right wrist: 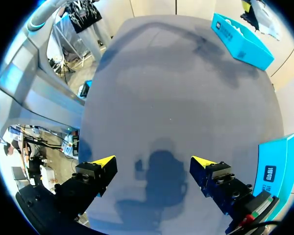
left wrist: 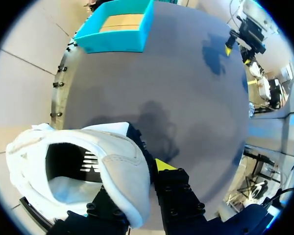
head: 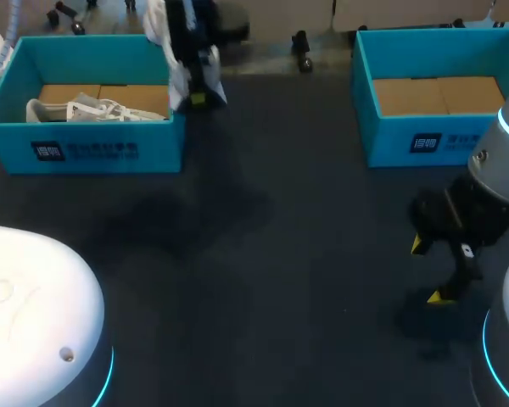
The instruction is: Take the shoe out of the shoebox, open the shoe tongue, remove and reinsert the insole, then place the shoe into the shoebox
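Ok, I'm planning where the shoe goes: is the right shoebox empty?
Empty: the right shoebox shows only its bare cardboard floor in head and left wrist views.

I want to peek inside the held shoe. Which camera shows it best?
Left wrist view: the shoe is close, its opening facing us. Head view shows only white bits beside the left gripper. Right wrist view: too far to tell.

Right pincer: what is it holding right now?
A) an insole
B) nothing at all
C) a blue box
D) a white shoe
B: the right pincer has its fingers spread wide over the bare table with nothing between them. The white shoe is pinched in the left pincer.
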You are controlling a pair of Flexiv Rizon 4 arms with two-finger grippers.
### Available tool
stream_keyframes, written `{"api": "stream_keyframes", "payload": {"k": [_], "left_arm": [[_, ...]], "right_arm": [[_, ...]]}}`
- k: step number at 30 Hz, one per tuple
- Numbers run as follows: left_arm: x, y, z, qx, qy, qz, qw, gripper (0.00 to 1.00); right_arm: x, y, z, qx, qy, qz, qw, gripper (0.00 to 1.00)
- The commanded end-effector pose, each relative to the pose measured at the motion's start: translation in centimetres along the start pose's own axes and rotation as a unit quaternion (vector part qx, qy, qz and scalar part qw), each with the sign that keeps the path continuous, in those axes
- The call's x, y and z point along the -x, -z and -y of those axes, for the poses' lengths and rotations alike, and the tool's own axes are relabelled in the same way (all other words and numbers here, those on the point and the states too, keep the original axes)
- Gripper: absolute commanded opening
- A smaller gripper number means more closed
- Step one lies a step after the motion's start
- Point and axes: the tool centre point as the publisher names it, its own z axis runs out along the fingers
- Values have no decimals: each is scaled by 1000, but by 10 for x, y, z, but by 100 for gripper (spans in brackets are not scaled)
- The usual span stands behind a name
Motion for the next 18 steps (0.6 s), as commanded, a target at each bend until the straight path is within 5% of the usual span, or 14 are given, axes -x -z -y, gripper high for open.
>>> {"api": "stream_keyframes", "payload": {"k": [1, 7, 18], "left_arm": [[35, 12, -20, -9, 1, -15, 1000, 0], [89, 20, -55, -18, 18, -50, 998, 0], [203, 19, -128, 11, 2, -35, 999, 0]], "right_arm": [[0, -1, 0, -1, 0, 0, 1000, 100], [0, -1, 0, -1, 0, 0, 1000, 100], [0, -1, 0, -1, 0, 0, 1000, 100]]}}
